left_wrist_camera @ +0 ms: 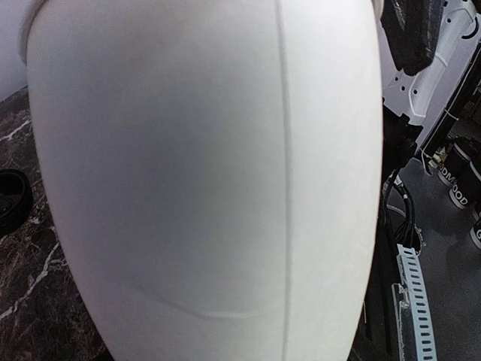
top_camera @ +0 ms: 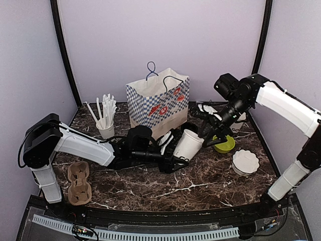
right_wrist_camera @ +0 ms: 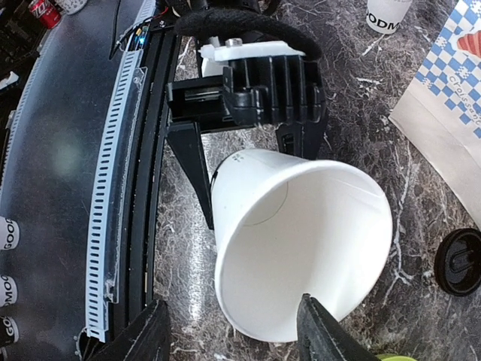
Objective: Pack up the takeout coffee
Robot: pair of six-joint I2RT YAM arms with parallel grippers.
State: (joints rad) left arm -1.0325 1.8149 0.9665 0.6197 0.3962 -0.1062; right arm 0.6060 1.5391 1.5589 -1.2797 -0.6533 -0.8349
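A white paper cup (top_camera: 188, 144) with no lid on it hangs tilted above the middle of the marble table, its open mouth facing my right gripper. My left gripper (top_camera: 175, 149) is shut on the cup's base. One black finger (right_wrist_camera: 192, 162) runs along the cup's (right_wrist_camera: 301, 241) side, and the cup's wall (left_wrist_camera: 203, 173) fills the left wrist view. My right gripper (right_wrist_camera: 233, 301) stands open at the rim, with one fingertip (right_wrist_camera: 319, 327) in front of it. In the top view my right gripper (top_camera: 209, 131) is just right of the cup. A second white cup (top_camera: 239, 123) stands behind my right arm.
The checked paper bag (top_camera: 158, 103) stands open behind the cup. A cup full of straws (top_camera: 105, 128) is at the back left and a cardboard cup carrier (top_camera: 78, 183) at the front left. A lime-green bowl (top_camera: 224, 144) and a white scalloped dish (top_camera: 245, 162) sit on the right. A black lid (right_wrist_camera: 460, 261) lies on the table.
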